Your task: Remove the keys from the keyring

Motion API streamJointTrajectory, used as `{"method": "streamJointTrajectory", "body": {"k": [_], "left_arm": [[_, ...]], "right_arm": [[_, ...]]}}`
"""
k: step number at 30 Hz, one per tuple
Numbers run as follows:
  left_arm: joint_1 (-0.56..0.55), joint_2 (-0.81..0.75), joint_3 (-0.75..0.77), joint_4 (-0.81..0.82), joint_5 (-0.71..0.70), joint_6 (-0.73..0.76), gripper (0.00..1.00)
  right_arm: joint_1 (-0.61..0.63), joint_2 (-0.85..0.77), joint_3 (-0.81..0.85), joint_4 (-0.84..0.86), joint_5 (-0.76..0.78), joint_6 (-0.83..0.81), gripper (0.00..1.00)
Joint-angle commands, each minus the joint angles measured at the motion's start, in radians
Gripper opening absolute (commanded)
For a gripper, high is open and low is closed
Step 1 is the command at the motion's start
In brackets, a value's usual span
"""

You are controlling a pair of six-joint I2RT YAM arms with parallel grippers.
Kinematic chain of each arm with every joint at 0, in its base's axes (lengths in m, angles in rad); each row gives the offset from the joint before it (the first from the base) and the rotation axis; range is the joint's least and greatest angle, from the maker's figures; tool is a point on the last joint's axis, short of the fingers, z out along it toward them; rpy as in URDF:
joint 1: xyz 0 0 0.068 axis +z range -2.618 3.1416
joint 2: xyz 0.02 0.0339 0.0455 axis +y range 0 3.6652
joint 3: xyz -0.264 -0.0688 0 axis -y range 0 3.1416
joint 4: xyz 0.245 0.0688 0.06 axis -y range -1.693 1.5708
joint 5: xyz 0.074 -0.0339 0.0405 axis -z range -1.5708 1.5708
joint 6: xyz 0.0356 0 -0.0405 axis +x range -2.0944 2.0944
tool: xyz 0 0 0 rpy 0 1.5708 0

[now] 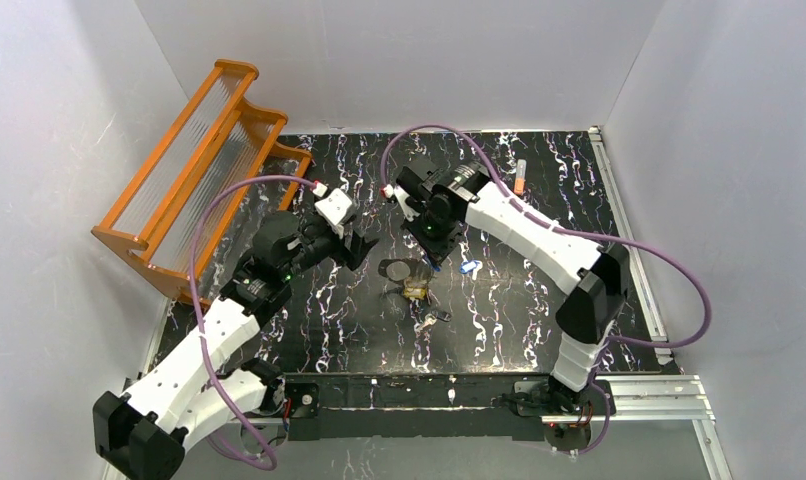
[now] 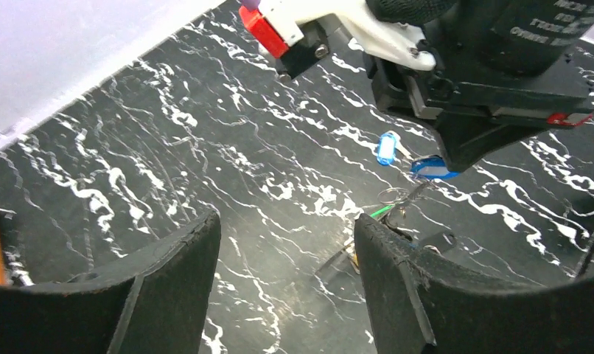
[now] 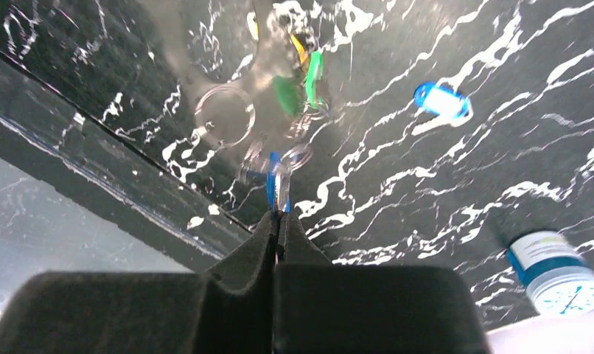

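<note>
Table point(image 1: 309, 320) under both. L claw point(image 2: 285, 225) spread wide, empty. R claw point(image 3: 277, 220) squeezed tight on blue key point(image 3: 276, 181). Keyring point(image 1: 398, 268) betw. the claws, nearer R tips; other keys point(image 3: 290, 88) bunched just beyond R tips; blue tag point(image 3: 441, 101) apart, off to its side.

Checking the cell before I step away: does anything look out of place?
Nothing damaged or spilled. One blue key tag lies alone on the table, apart from the bunch whose blue key the right gripper pinches. An orange-and-white tube lies near the far right corner, looking stray.
</note>
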Motion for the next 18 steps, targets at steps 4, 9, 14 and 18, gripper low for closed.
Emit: {"method": "streamJointTrajectory", "body": {"k": [4,9,14,18], "left_arm": [[-0.029,-0.008,-0.117,0.182,0.099,-0.208,0.63],[-0.071,0.014,-0.145,0.253,0.120,-0.312,0.59],[-0.129,0.038,-0.139,0.256,0.104,-0.410,0.54],[-0.180,0.046,-0.124,0.246,0.050,-0.473,0.47]], "right_arm": [[-0.027,0.019,0.057,-0.089,-0.056,0.071,0.01],[-0.042,0.037,0.087,-0.109,-0.113,0.072,0.01],[-0.046,0.044,0.096,-0.111,-0.158,0.086,0.01],[-0.045,0.053,0.124,-0.117,-0.162,0.100,0.01]]}}
